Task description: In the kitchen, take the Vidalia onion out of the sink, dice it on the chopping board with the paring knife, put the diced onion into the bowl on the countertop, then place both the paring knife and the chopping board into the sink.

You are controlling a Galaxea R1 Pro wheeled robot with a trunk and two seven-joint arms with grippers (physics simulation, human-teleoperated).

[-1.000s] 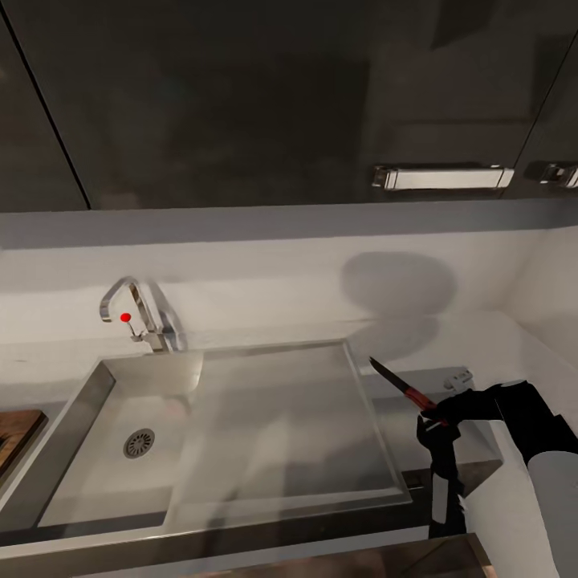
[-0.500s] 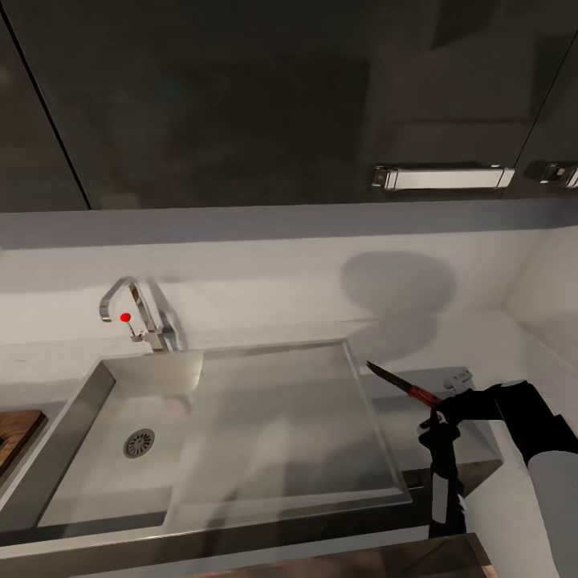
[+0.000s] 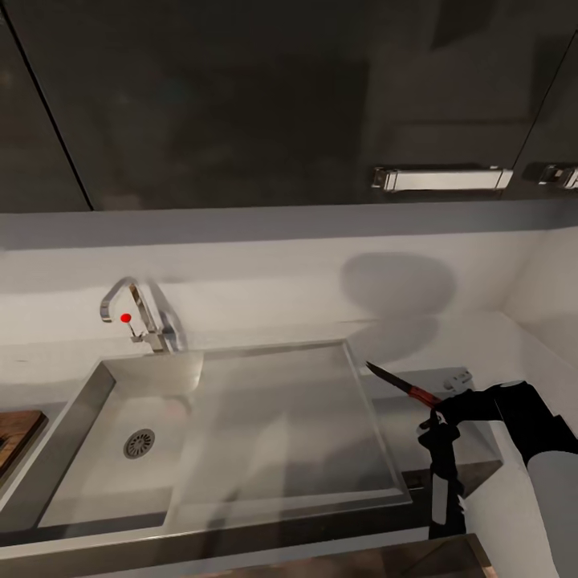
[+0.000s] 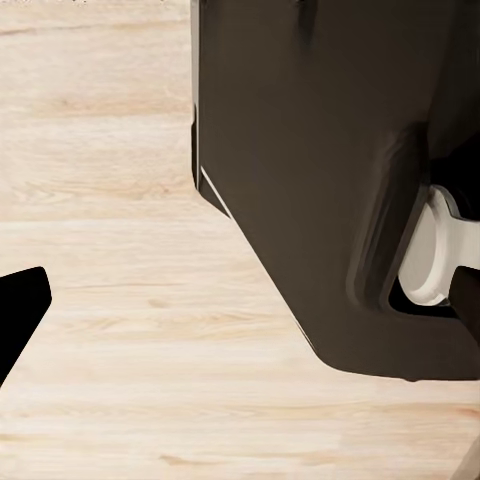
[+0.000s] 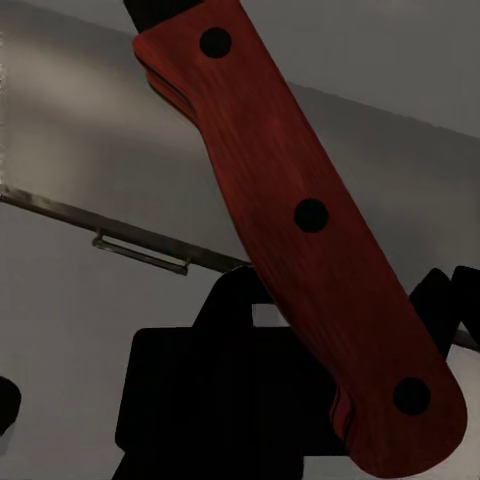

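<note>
The right gripper (image 3: 433,417) has its jaws clenched on the red handle of the paring knife (image 3: 399,384), held above the tabletop (image 3: 474,449) just right of the sink (image 3: 241,425). The blade's long axis runs from the jaws up and to the far left, its tip over the drainboard's right rim, so the basin lies to the left of the jaws and the right arm is the nearer one. The chopping board (image 3: 16,433) lies at the far left edge, well apart. I cannot tell the left jaws' state. Compared with a second ago, the knife has tipped slightly lower toward the sink.
</note>
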